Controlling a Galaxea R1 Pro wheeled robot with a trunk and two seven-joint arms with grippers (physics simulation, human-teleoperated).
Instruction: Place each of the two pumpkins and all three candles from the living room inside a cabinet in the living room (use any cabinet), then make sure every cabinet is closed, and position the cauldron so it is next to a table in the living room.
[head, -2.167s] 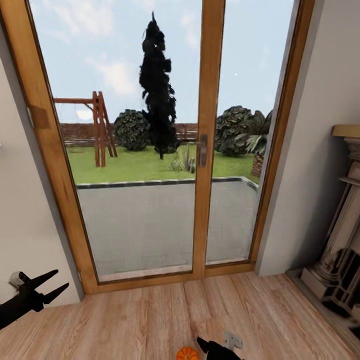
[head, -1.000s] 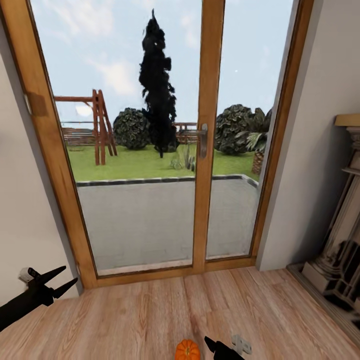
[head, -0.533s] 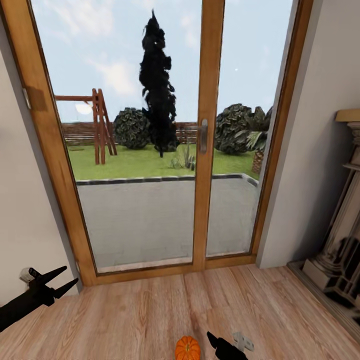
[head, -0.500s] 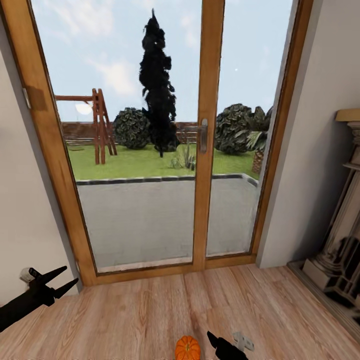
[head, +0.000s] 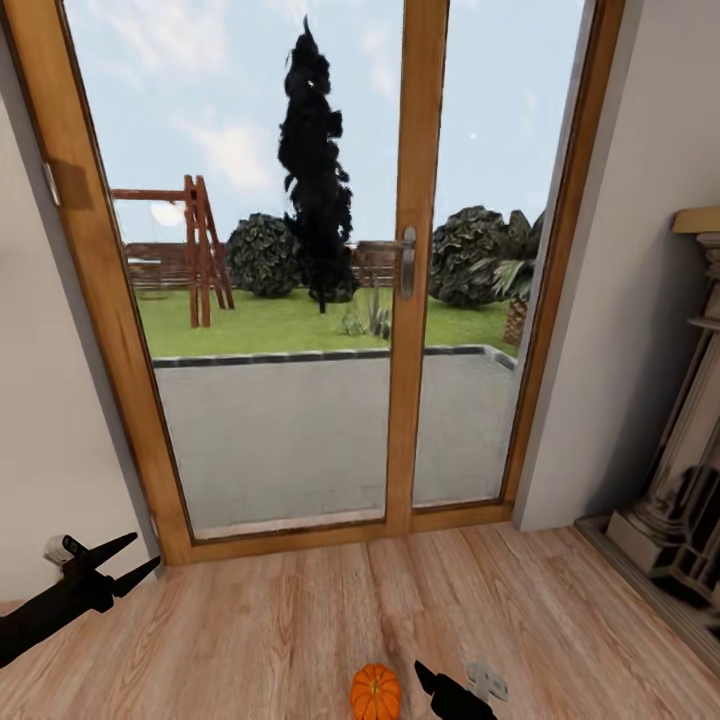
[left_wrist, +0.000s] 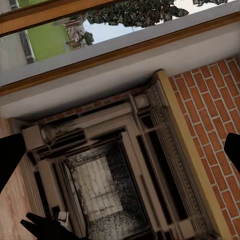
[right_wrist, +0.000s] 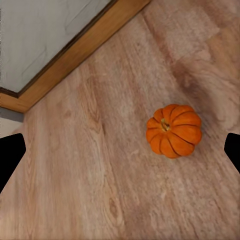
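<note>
Since the earlier frames the view has crept forward and tilted, so more of the pumpkin (head: 375, 692) shows at the bottom edge. Right end effector (head: 430, 682), fingers spread, hovers just beside it, not touching. Left end effector (head: 125, 562), also spread and empty, sits at lower left. The pumpkin lies on the wood floor (head: 280, 630) before the glass doors (head: 300, 300); a fireplace (head: 690, 500) stands at right.

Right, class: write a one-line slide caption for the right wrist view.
Open right end effector above a small orange pumpkin on the wooden floor near the door frame.
</note>
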